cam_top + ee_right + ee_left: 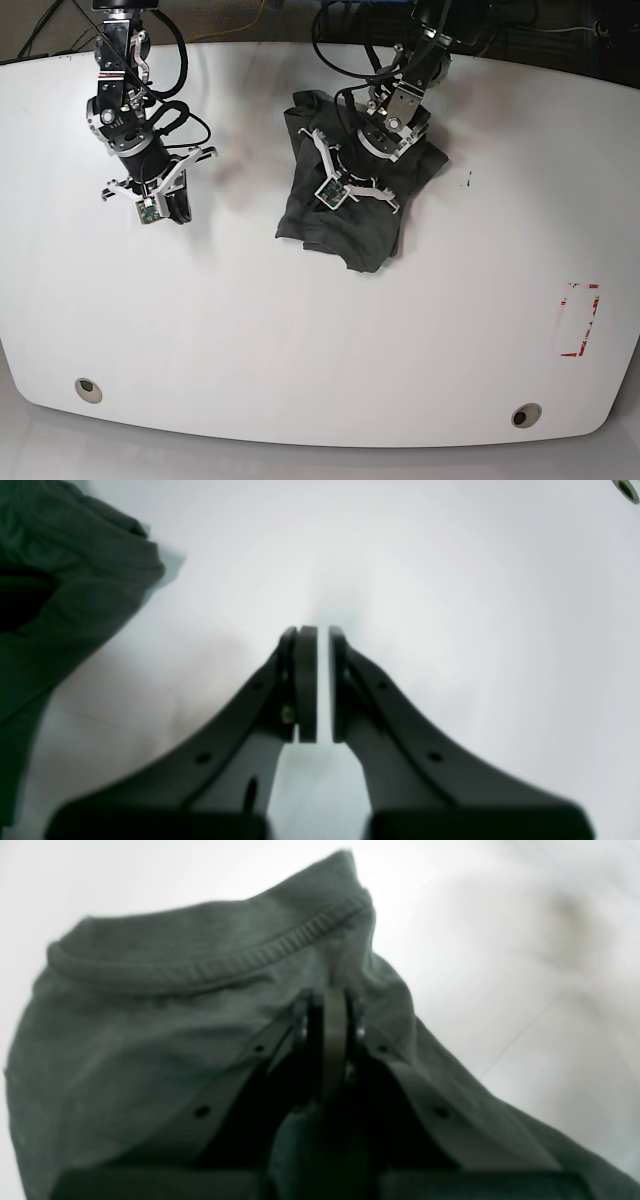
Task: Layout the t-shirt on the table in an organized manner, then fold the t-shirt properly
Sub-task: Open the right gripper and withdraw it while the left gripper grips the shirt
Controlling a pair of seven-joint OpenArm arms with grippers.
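Shirt [350, 205]: folded into a compact bundle, upper middle of the table [300, 340] in the base view.
Left gripper [327, 1040]: clamped on cloth just below the collar.
Right gripper [314, 680]: nearly together, empty, over bare table at upper left.
Advice: lift slowly, lay it down keeping the folds.

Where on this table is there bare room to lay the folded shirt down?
Bare table runs along the near edge between the two grommets, and between the t-shirt and the red tape mark. It is crowded at the far edge, where the left gripper pinches the folded shirt.
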